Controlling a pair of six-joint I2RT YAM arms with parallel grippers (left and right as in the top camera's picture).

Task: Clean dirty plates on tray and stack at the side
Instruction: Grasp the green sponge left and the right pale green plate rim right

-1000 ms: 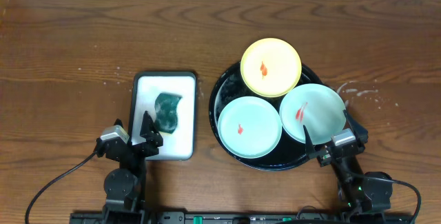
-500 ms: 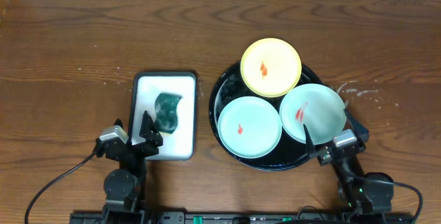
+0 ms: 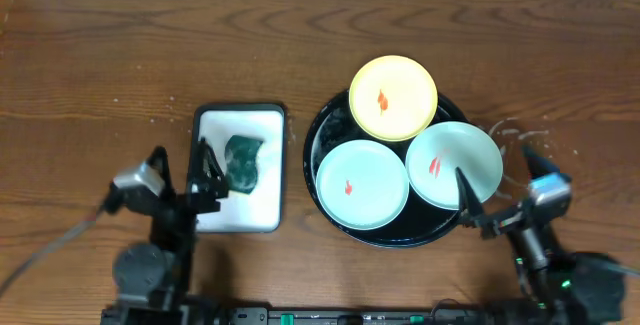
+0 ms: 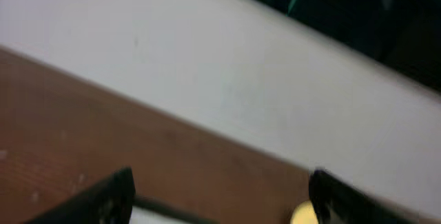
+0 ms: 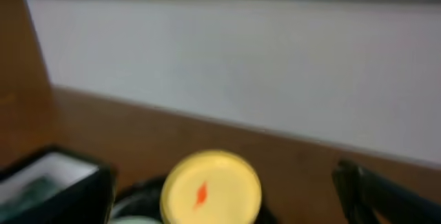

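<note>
— Starting at the left gripper [image 3: 183, 170]: wide or narrow?
— Spread wide, gripping nothing. Hangs over the near left edge of the white tray [image 3: 238, 217], with the inner finger above the white floor and the outer one out over the tabletop [image 3: 100, 75]. Just to the right of the inner finger, a green sponge [image 3: 241, 161]
— And the right gripper [image 3: 497, 180]?
— Splayed fully as well, and empty. Seen from overhead with the near right rim of a mint plate [image 3: 453, 163] between the fingers; not touching but well above it
— Farther out from there?
— To the left of that hand, a second mint plate [image 3: 361, 184], lying beside the first in the black tray [image 3: 322, 130]. Ahead, at the far side of the tray, the yellow plate [image 3: 393, 97]; in the right wrist view, straight ahead between the blurred fingertips
— Clean or dirty?
— Marked with a small red smear [image 3: 382, 98] on each of the three. All lying side by side in the tray, unstacked
</note>
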